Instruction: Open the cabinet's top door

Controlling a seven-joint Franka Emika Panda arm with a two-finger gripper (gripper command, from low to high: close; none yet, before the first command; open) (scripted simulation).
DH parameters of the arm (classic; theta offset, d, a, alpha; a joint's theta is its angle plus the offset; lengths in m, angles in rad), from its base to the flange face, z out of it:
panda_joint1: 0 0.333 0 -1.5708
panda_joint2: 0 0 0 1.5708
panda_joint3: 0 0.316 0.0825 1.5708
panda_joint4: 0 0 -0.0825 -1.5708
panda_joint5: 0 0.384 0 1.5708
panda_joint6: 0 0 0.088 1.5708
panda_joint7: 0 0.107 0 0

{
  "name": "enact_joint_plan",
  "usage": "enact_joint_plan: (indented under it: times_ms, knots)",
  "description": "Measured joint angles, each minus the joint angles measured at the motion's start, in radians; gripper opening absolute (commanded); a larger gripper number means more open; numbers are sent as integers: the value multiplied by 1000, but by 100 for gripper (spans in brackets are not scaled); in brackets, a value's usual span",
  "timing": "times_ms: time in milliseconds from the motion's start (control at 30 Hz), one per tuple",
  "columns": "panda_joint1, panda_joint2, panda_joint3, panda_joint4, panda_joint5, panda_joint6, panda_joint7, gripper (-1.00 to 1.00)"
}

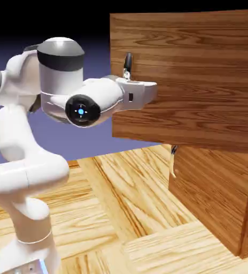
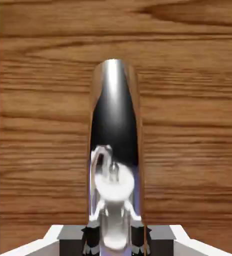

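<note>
Item, nearest me: the two-finger grey gripper [image 2: 113, 235], jaws closed on the slim, mirror-bright metal handle [image 2: 114, 150]. Behind it: the upper reddish-brown wood-grain door [image 1: 201, 80], swung out over the table, its top edge in view. Farthest: the boxy wooden cabinet [image 1: 222, 198]; its lower pale handle [image 1: 173, 163] I only faintly discern.

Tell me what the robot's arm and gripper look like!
The arm is glossy white, built from fat rounded segments. One joint wears a dark grey band, and a round black cap with a small glowing blue dot sits on its side. The hand is a white boxy block. The gripper has small dark grey finger tips. No loose cables show.
</note>
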Motion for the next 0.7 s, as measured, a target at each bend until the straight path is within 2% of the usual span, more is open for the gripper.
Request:
enact_joint_plan:
  times_ms: [333,700]
  knots:
    - [-65,362,-30,235,-295,-179,-238,-100]
    - [-60,761,-19,584,-558,-293,-402,-100]
